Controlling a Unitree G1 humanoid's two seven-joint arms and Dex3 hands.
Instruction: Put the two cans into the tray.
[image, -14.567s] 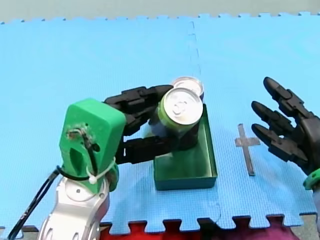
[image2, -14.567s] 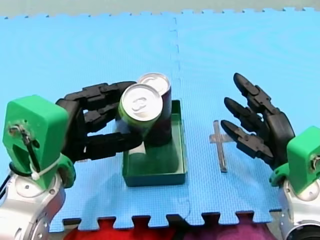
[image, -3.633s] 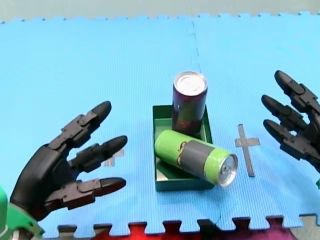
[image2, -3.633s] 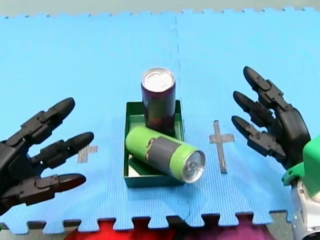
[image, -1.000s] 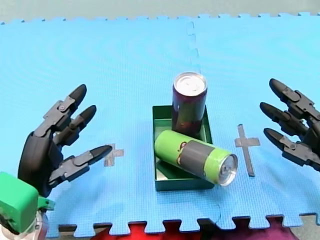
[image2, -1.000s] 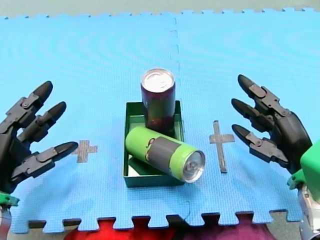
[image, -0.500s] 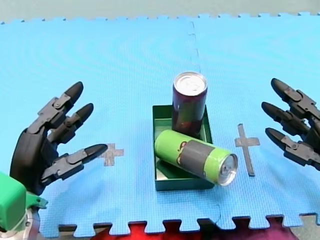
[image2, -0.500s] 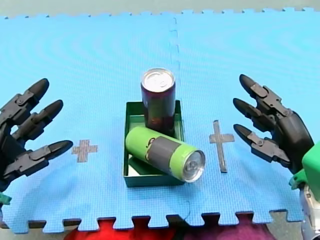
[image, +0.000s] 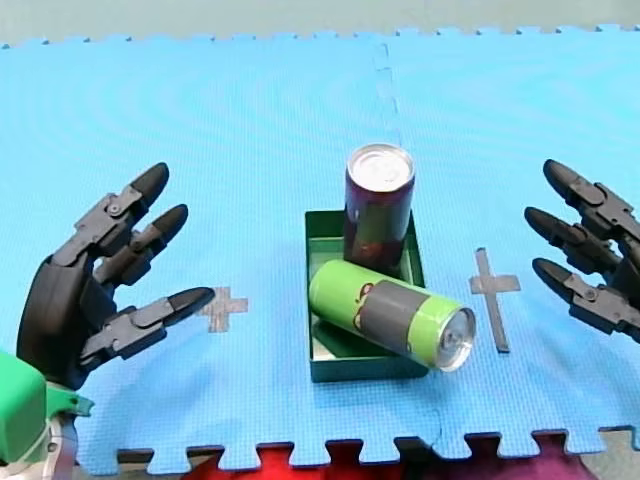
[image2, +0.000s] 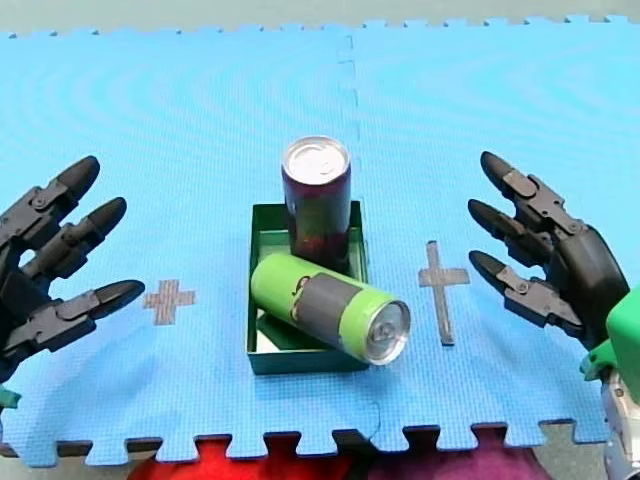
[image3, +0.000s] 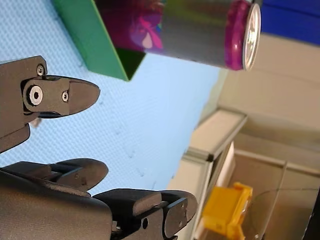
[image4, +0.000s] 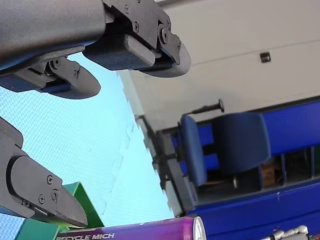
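The purple can (image: 378, 205) stands upright at the tray's (image: 365, 366) far end; the green can (image: 390, 315) lies on its side across the near end, top jutting over the right rim, probably too long to lie flat. Left hand (image: 85, 298) and right hand (image: 598, 274) hover well to either side, uncurled and empty, likely since both cans are in. A blue foam mat (image: 200, 120) lies beneath; a blue chair (image4: 192, 150) stands beyond.

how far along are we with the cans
Done: purple can stands upright in the tray, far end. Nearly done: green can lies on its side across the near end, its top sticking out past the rim. In hand: nothing; left hand and right hand are open on either side. Left: perhaps seating the green can.
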